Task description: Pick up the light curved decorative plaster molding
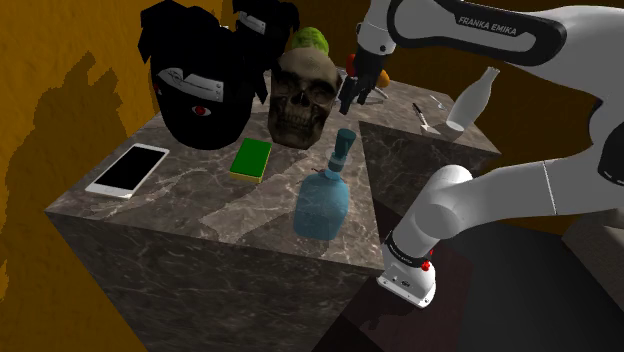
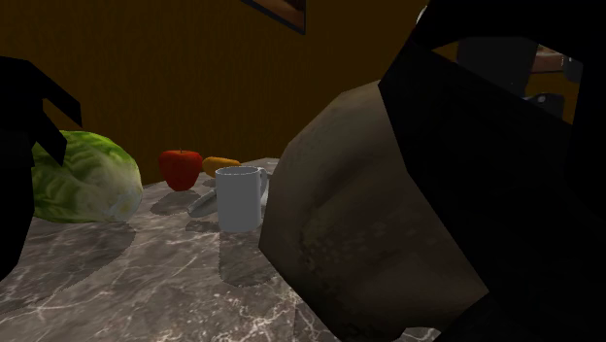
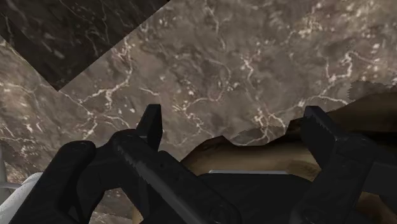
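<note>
A light grey curved piece (image 2: pixel 205 201), which may be the molding, lies flat on the marble table beside a white mug (image 2: pixel 239 197). My black gripper (image 1: pixel 352 95) hangs just behind and to the right of a brown skull (image 1: pixel 305 97) in the shoulder view. Seen from the wrist, the gripper (image 3: pixel 234 130) is open with bare marble and part of the skull showing between the fingers (image 3: pixel 151 127). The skull's jagged brown edge (image 3: pixel 267 149) lies below the fingertips, nearer the hand.
A black mask figure (image 1: pixel 200 70), a lettuce (image 2: pixel 83 178), a red apple (image 2: pixel 181 167), a phone (image 1: pixel 128 169), a green sponge (image 1: pixel 251 159), a blue bottle (image 1: pixel 325 195), a white bottle (image 1: pixel 473 99) and a knife (image 1: pixel 423 116) share the marble table (image 1: pixel 200 215).
</note>
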